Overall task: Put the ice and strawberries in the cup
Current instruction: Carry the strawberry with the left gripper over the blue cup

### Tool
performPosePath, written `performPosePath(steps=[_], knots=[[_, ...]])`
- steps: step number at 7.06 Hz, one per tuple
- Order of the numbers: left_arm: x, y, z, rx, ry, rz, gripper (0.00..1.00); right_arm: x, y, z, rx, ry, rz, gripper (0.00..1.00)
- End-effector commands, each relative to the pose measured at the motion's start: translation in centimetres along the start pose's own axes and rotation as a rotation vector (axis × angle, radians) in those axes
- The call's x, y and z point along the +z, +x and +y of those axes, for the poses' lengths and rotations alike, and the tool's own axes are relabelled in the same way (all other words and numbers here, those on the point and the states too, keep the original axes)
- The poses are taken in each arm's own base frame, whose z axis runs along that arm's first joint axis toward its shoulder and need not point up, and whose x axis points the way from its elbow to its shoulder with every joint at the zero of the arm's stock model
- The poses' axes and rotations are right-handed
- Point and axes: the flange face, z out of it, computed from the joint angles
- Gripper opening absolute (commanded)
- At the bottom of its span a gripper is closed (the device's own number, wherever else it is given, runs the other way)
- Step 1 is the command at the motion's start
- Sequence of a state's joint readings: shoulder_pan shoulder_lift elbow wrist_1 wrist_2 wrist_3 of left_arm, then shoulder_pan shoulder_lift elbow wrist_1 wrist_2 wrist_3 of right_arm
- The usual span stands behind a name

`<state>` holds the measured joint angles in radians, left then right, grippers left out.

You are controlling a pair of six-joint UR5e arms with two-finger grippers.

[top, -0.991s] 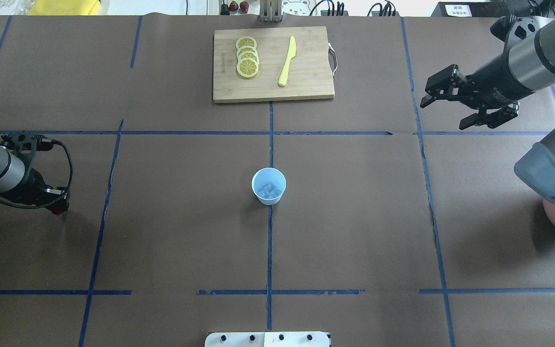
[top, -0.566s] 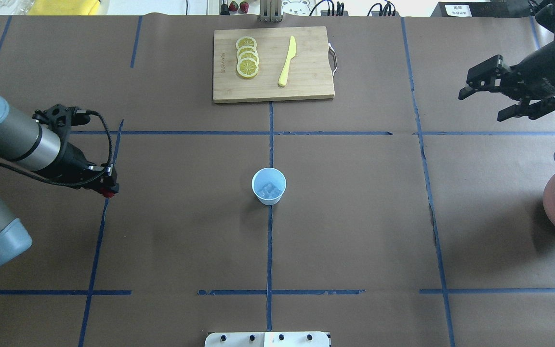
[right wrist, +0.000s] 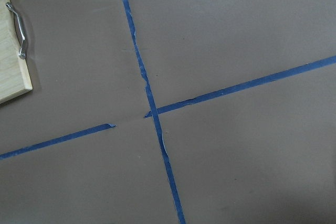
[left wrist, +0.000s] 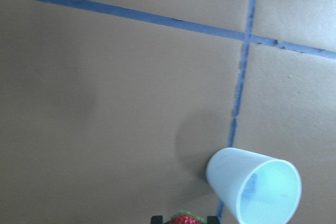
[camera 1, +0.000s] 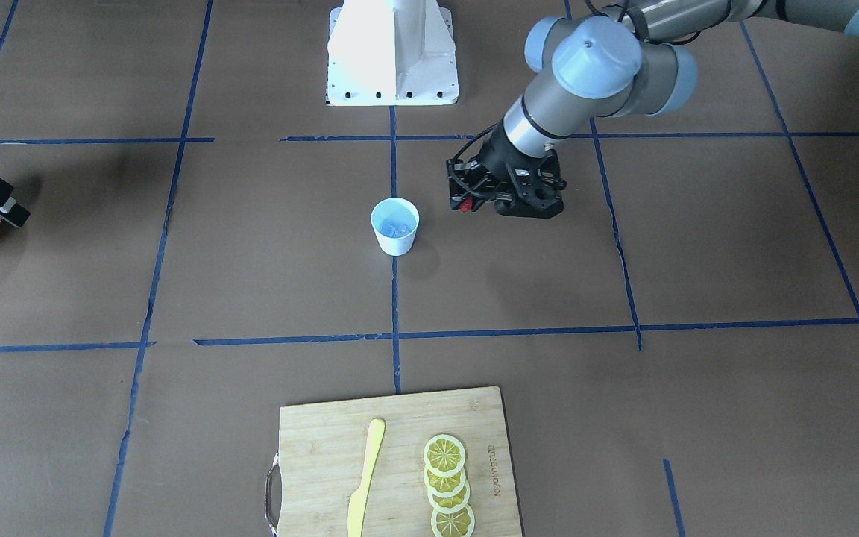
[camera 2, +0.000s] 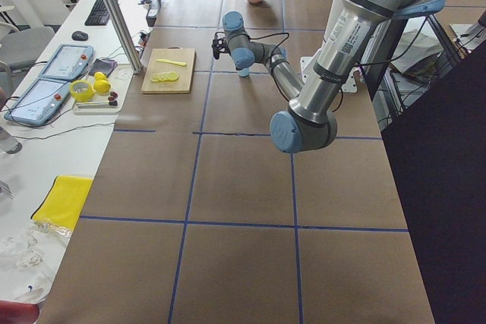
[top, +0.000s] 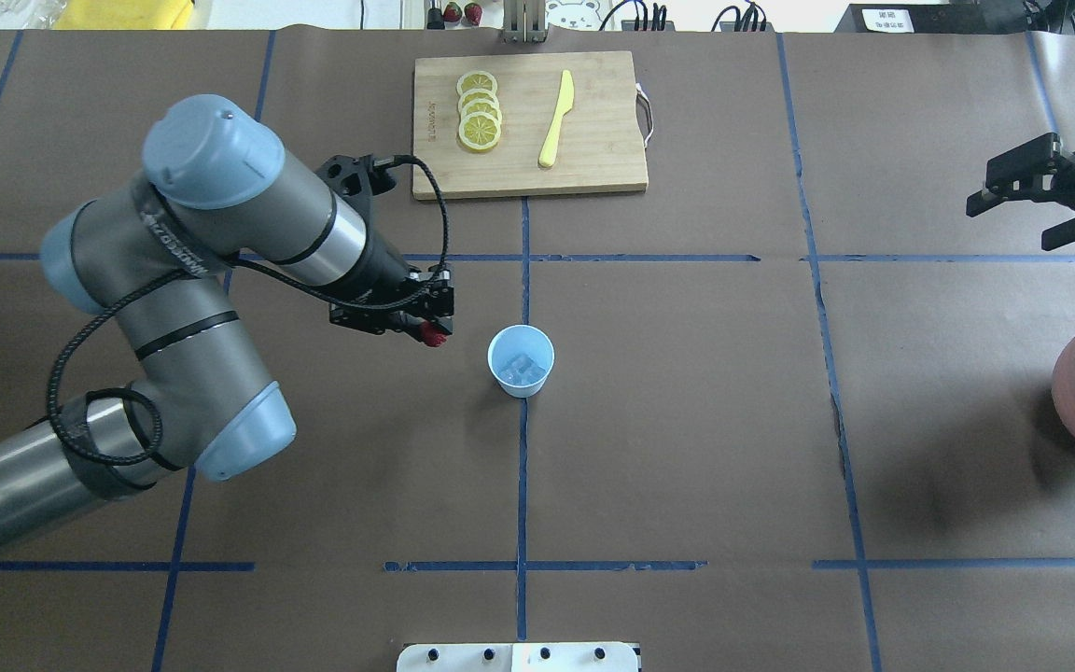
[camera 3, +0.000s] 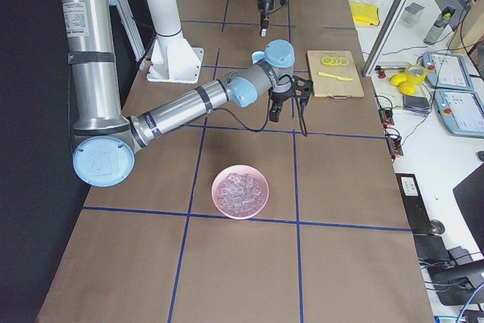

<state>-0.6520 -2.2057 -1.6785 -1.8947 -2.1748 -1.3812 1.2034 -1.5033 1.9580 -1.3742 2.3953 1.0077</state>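
While clamped on the strawberry, left tool hangs just beside the cup, ice already inside. Right tool gapes wide, well away from cup, pink bowl nearer it.

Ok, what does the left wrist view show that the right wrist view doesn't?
Only the left wrist view shows the cup and, at the bottom edge, the strawberry. Only the right wrist view shows a corner of the cutting board with its metal handle. Both show the brown table crossed by blue tape.
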Motion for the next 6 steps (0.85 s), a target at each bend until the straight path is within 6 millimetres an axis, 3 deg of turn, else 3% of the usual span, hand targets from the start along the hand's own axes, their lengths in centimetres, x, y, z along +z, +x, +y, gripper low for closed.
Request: performPosePath(steps=[1, 2, 4, 5, 6], knots=[[2.34, 4.46, 0.9, 0.01, -0.001, 0.009, 0.0, -0.04, 0.31, 0.05, -0.003, 0.0, 0.001, 1.0], [2.88, 4.54, 1.55, 0.017, -0.011, 0.009, 0.04, 0.0, 0.2, 0.07, -0.005, 0.0, 0.0, 1.0], [2.86, 4.61, 1.35, 0.02, 0.009, 0.009, 0.33, -0.16, 0.03, 0.04, -0.006, 0.001, -0.003, 1.0], [2.85, 4.62, 1.33, 0.022, 0.013, 0.01, 0.56, -0.29, 0.12, 0.27, -0.005, 0.001, -0.003, 1.0], [2.81, 4.76, 1.14, 0.03, 0.033, 0.021, 0.71, -0.42, 0.06, 0.39, -0.007, 0.002, -0.005, 1.0]])
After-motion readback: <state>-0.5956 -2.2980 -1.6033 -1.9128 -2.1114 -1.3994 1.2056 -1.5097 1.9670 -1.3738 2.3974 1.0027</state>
